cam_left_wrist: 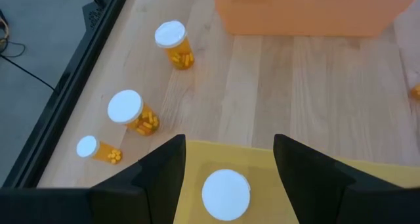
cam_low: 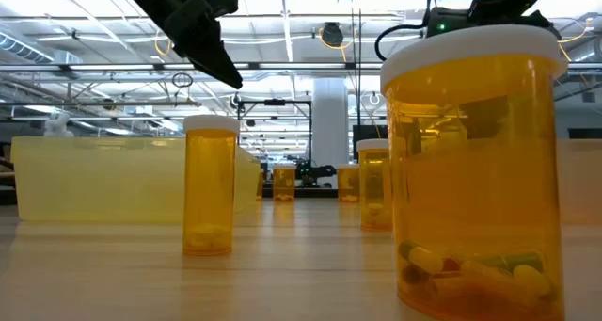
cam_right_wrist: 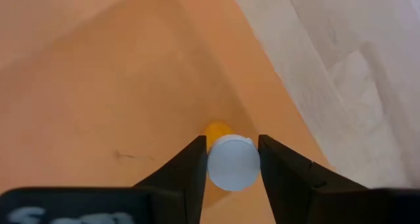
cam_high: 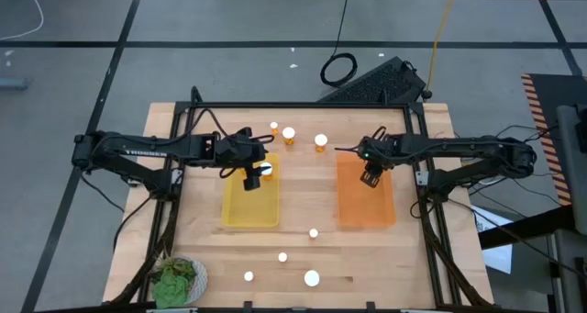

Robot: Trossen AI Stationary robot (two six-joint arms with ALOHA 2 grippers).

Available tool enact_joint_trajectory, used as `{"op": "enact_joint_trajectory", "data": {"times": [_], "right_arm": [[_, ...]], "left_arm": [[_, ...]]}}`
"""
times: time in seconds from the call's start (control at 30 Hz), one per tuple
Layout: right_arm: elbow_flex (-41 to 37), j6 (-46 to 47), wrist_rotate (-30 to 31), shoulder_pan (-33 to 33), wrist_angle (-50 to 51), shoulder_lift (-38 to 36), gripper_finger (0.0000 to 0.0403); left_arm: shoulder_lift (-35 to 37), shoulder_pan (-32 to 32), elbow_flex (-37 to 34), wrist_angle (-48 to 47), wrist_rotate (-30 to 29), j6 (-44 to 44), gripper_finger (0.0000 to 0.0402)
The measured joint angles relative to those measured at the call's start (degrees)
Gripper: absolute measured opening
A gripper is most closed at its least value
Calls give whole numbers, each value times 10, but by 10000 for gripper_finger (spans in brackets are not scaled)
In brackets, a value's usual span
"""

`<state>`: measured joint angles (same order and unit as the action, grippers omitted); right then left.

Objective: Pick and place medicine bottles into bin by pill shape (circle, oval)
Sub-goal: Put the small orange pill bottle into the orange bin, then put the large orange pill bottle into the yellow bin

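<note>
Overhead, the left gripper (cam_high: 251,179) was seen above the far end of the yellow tray (cam_high: 250,208), fingers spread wide. A white-capped bottle (cam_left_wrist: 226,194) was seen between the parted fingers (cam_left_wrist: 164,175) in the left wrist view, standing upright on the yellow tray floor and not touched by either finger.

The right gripper (cam_high: 371,179) was positioned over the far half of the orange tray (cam_high: 365,207). Its fingers (cam_right_wrist: 190,168) were closed against the white cap of a small bottle (cam_right_wrist: 231,161), with the amber body just visible beyond the cap, over the tray's orange floor.

Three more bottles (cam_left_wrist: 135,113) were noted on the bare wood of the table (cam_high: 312,203) beyond the yellow tray, and four white caps (cam_high: 312,278) were counted on the near side of the table. A green leafy item on a white plate (cam_high: 180,280) was recorded at the near left corner.
</note>
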<state>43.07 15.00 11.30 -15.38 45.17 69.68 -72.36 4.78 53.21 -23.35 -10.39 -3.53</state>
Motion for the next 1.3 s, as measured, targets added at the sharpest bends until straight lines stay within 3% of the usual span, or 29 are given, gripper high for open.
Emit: {"op": "enact_joint_trajectory", "data": {"times": [0.7, 1.2, 1.3], "right_arm": [[22, 8, 6, 16, -6, -12, 203], [25, 90, 9, 120, -71, -94, 204], [25, 85, 34, 151, -94, -104, 204]], "left_arm": [[0, 0, 0, -3, 0, -1, 234], [0, 0, 0, -4, 0, 26, 234], [0, 0, 0, -4, -4, 28, 235]]}}
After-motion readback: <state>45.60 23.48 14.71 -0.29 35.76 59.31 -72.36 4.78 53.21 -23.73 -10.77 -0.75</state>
